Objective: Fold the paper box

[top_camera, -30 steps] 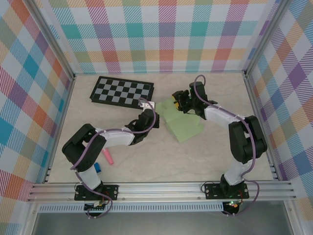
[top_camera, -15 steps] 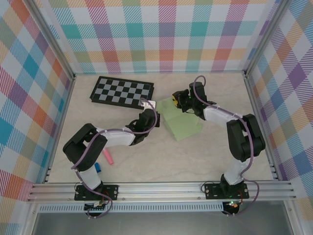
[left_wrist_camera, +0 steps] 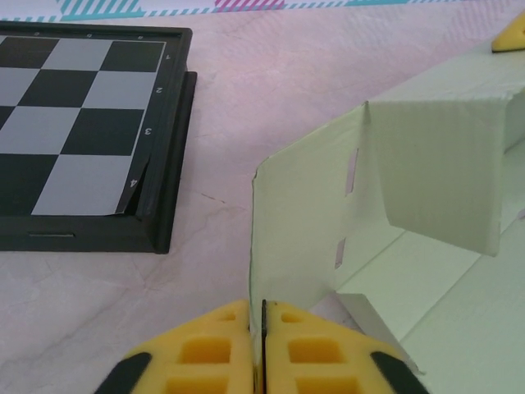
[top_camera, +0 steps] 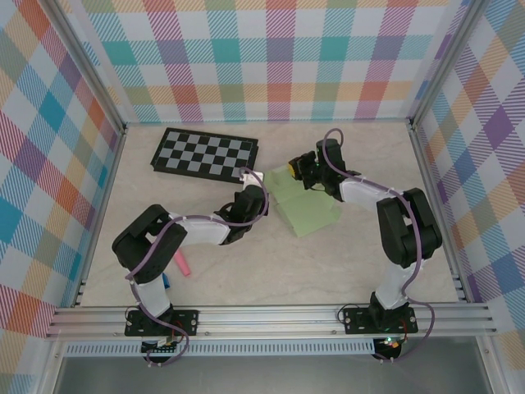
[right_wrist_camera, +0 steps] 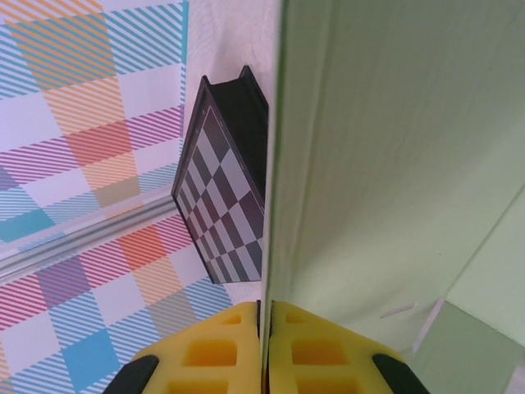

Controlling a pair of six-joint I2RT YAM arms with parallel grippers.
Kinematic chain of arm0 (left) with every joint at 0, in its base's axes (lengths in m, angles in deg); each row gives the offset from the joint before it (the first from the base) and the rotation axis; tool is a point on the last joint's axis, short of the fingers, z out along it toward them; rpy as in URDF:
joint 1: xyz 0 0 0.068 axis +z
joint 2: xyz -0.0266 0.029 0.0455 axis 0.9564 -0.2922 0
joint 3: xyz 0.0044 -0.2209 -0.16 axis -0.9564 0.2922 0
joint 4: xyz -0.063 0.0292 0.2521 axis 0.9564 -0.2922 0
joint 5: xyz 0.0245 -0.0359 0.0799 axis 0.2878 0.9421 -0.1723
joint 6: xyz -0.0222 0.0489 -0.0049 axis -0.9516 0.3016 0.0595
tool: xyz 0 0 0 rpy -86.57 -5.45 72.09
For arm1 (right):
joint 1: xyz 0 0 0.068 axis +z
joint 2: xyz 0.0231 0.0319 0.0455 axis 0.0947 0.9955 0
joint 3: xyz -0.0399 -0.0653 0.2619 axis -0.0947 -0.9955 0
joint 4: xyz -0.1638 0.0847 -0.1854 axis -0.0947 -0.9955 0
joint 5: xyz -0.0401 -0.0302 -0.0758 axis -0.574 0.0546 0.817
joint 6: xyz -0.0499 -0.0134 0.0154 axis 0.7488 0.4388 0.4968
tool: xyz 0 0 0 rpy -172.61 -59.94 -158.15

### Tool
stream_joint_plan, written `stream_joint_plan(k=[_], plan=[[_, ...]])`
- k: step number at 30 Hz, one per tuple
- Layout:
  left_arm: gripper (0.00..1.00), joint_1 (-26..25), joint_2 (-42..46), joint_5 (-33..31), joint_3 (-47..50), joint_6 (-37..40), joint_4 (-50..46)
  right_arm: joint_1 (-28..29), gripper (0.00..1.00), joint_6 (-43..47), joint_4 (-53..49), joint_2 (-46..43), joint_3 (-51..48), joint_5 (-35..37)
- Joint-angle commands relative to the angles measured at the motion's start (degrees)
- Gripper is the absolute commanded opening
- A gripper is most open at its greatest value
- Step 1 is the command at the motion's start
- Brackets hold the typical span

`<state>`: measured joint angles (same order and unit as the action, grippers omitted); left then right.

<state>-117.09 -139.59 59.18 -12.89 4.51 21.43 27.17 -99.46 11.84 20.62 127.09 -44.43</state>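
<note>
Paper box [top_camera: 310, 210] right of checkerboard [top_camera: 205, 153], seemingly apart

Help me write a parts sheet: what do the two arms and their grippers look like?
Left arm and right arm alike: white link shells between bulky black joint housings, a purple cable looping loosely along each, a black base plate. The left gripper and right gripper have blocky yellow fingers with rectangular recesses and black trim.

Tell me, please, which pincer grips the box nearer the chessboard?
The left pincer, clamped on the paper box's raised flap beside the chessboard's corner; the right pincer holds a wall farther away.
</note>
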Motion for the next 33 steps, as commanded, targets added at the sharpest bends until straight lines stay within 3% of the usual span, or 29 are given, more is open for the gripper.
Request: stream_joint_plan(k=[1,6,10,11,12,17,20,22,24,27,31,33], plan=[[0.28,-0.77,-0.52,3.09,-0.06,0.70,2.42,-0.38,0.04,3.40,8.30,-0.12,-3.56,2.36],[0.58,-0.73,4.50,13.61,5.28,1.35,7.22,-0.63,0.00,5.33,20.96,0.55,-9.38,1.48],[0.66,0.06,11.01,20.09,9.15,3.54,6.69,-1.38,0.00,3.33,31.21,3.05,-13.15,-0.56],[0.72,0.29,12.64,22.34,10.24,4.67,7.35,-1.59,0.00,2.43,32.92,3.87,-13.48,-1.44],[1.00,0.71,14.79,25.96,11.67,6.47,8.68,-1.90,0.00,1.35,35.26,4.81,-13.95,-2.45],[1.00,1.98,22.72,27.96,11.49,12.27,-0.76,-2.84,0.00,-0.92,41.37,6.04,-15.46,-5.89],[1.00,5.67,24.90,27.28,13.63,13.31,-2.36,-3.23,0.00,-0.22,42.34,5.40,-16.11,-7.12],[1.00,7.09,23.69,32.70,14.81,22.31,-1.21,-3.37,0.00,0.74,41.45,4.48,-16.55,-7.92],[1.00,7.14,21.68,35.63,12.58,30.84,-6.38,-3.46,0.00,1.86,41.79,3.95,-17.26,-8.94],[1.00,10.35,18.43,41.68,9.18,33.48,-10.05,-3.78,0.00,2.40,43.82,3.64,-19.16,-10.00],[1.00,13.79,16.64,47.70,10.45,36.88,-4.30,-4.74,0.00,2.23,50.13,4.34,-21.09,-12.87],[0.94,15.20,15.27,51.24,9.14,40.53,-6.42,-5.33,0.00,3.43,50.12,3.65,-21.77,-13.65]])
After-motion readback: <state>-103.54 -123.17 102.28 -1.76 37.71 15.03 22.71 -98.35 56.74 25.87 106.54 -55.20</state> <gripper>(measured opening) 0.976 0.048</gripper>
